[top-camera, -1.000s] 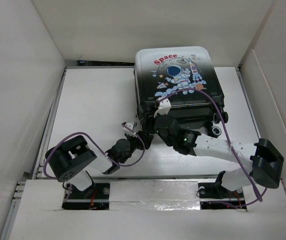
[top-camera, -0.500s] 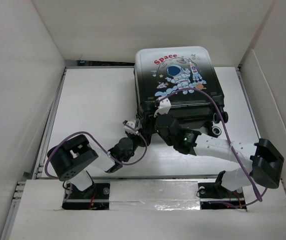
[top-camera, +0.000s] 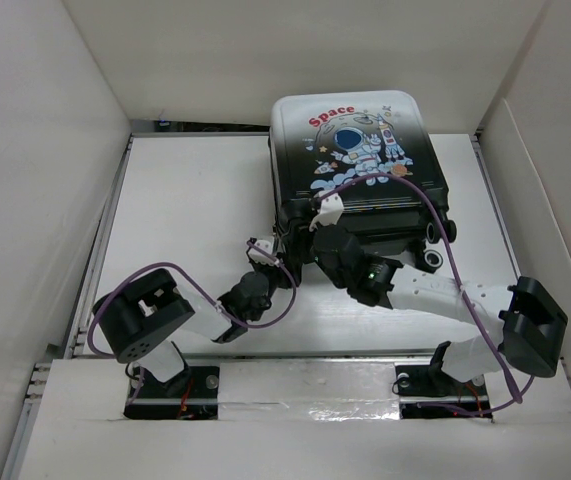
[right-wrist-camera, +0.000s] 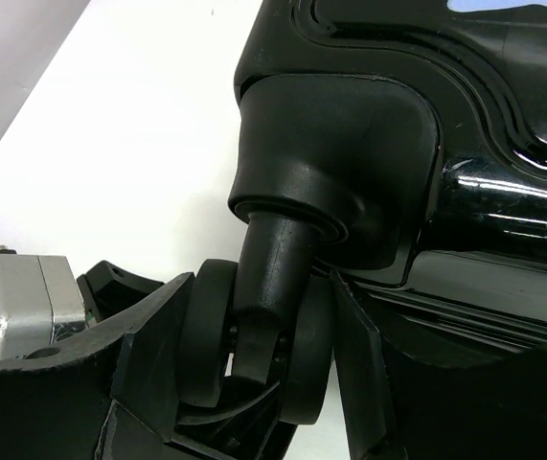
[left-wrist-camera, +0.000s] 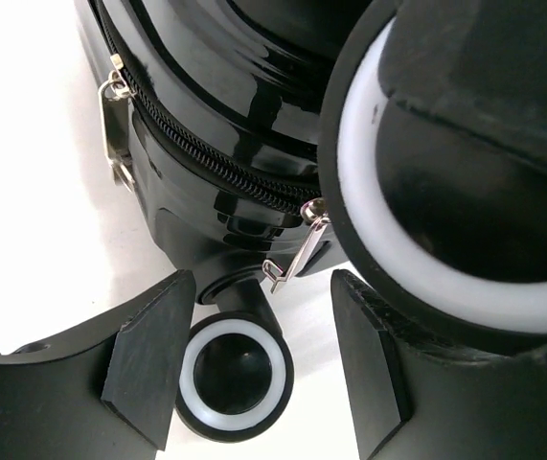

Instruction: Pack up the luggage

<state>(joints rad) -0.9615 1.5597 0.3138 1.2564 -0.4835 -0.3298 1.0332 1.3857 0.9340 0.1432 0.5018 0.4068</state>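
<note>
The luggage (top-camera: 350, 160) lies directly ahead of both tools, the right gripper (right-wrist-camera: 259, 283) clenched on a caster wheel (right-wrist-camera: 302, 355) and the left gripper (left-wrist-camera: 262, 287) released around a second caster wheel (left-wrist-camera: 292, 251), which may slip sideways if the fingers (left-wrist-camera: 148, 364) close off-centre.

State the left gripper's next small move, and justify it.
Probably edge forward and close on the second caster wheel: it sits within the open left gripper, while the right gripper clamps a wheel, steadying the luggage.
</note>
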